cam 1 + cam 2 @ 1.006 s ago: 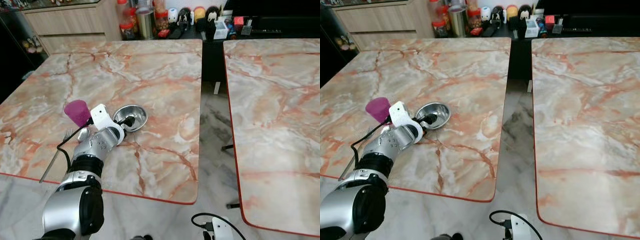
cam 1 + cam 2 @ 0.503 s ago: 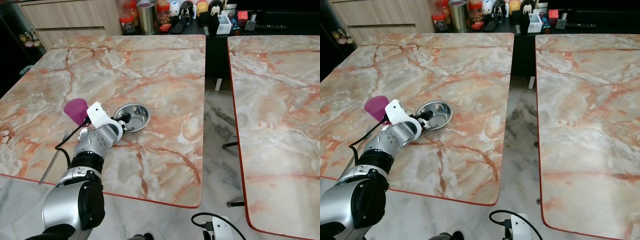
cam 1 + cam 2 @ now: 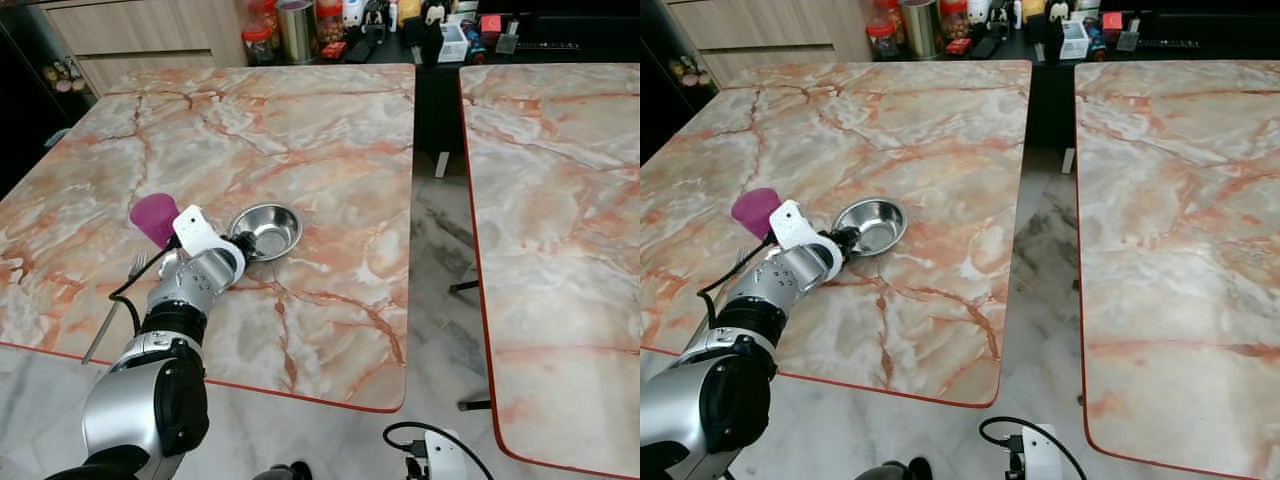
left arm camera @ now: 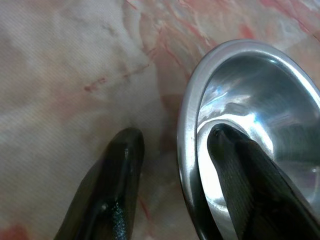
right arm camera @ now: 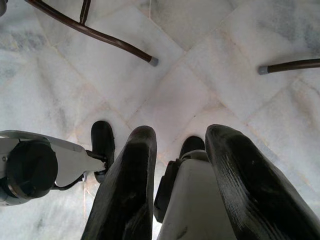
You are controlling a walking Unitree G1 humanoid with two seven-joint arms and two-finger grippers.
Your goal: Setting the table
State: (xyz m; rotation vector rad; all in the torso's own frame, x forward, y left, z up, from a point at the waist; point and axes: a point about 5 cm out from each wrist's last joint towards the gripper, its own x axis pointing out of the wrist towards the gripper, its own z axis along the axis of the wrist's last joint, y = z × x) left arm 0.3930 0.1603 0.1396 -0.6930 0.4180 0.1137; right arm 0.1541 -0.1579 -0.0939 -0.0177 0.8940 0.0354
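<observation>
While the left gripper [image 4: 170, 150] is set astride the near rim of the bowl [image 3: 268, 229], one finger is seen inside the steel basin and the other outside on the marble, with a gap left between the outer finger and the rim, so the jaws are judged part open and nothing is yet held. The bowl is placed on the left table [image 3: 330, 130], toward its near edge, with a purple cup [image 3: 153, 217] just beside the wrist and a fork [image 3: 112, 312] lying near the table's front edge. If the fingers are closed on so thin and slick a rim, the bowl could be tipped or squirted away across the smooth marble. The cup could also be knocked by the forearm if the arm is swung leftward. The right gripper [image 5: 175, 165] is hung idle over the floor, its fingers apart and empty.
</observation>
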